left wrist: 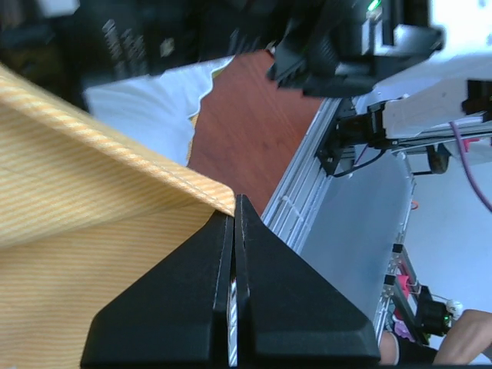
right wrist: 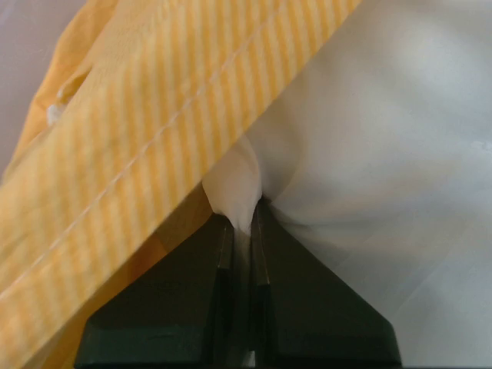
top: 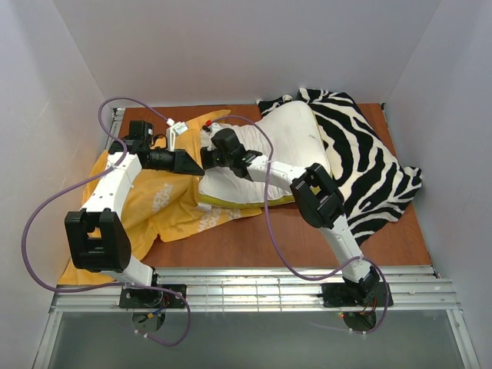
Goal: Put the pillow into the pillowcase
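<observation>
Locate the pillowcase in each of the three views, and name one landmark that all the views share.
Top external: the pillowcase lies left of centre, under the left arm.
Left wrist: the pillowcase fills the left side, its hem pinched in the left end effector.
Right wrist: the pillowcase is a striped yellow band across the upper left.
Shared landmark: the white pillow beside it.

Puffy white pillow, lying flat; crumpled orange-yellow pillowcase w/ white prints, touching its left end
</observation>
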